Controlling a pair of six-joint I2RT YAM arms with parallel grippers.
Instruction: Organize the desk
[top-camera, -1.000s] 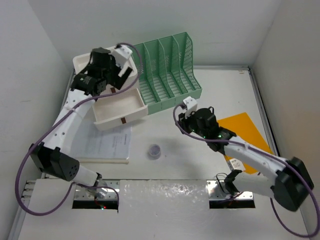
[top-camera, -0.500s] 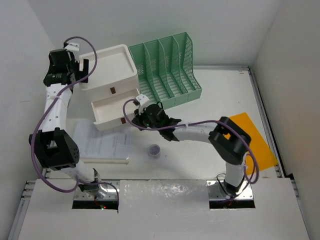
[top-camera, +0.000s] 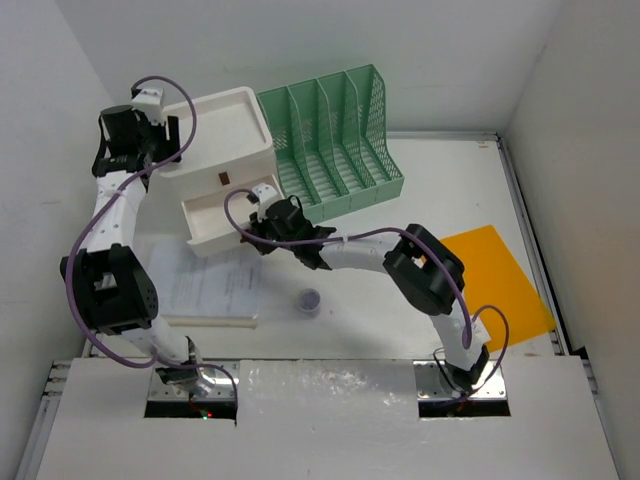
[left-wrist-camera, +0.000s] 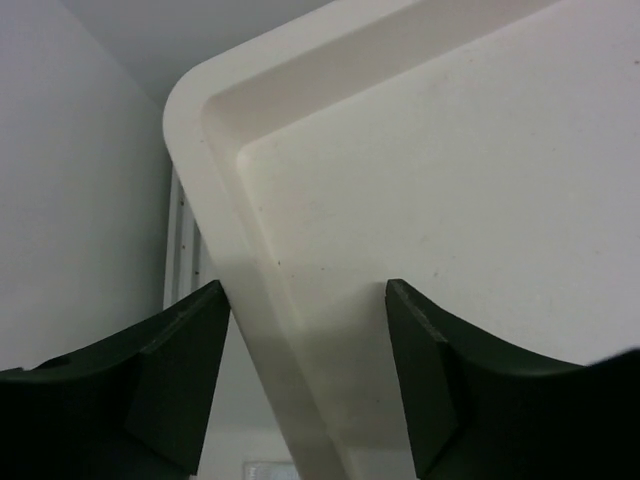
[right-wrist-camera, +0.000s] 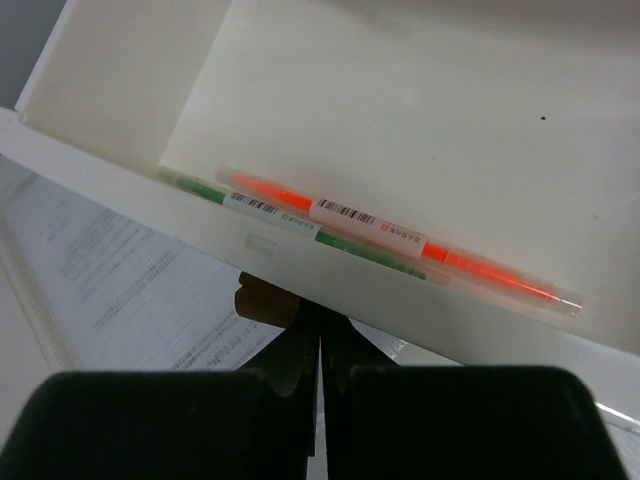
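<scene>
The white desk holds a white drawer box at the back left; the box also fills the left wrist view. Its lowest drawer stands partly open. In the right wrist view an orange highlighter and a green pen lie inside it. My right gripper is shut, its tips against the drawer front beside the brown handle. My left gripper is open and straddles the box's top left corner.
A green mesh file rack stands right of the box. Printed papers lie under and in front of the drawer. A small purple round object sits mid-desk. An orange sheet lies at the right. White walls enclose the desk.
My right arm swung left across the desk to the drawer front, and the drawer now sits further in. My left gripper moved from over the box to its top left corner.
</scene>
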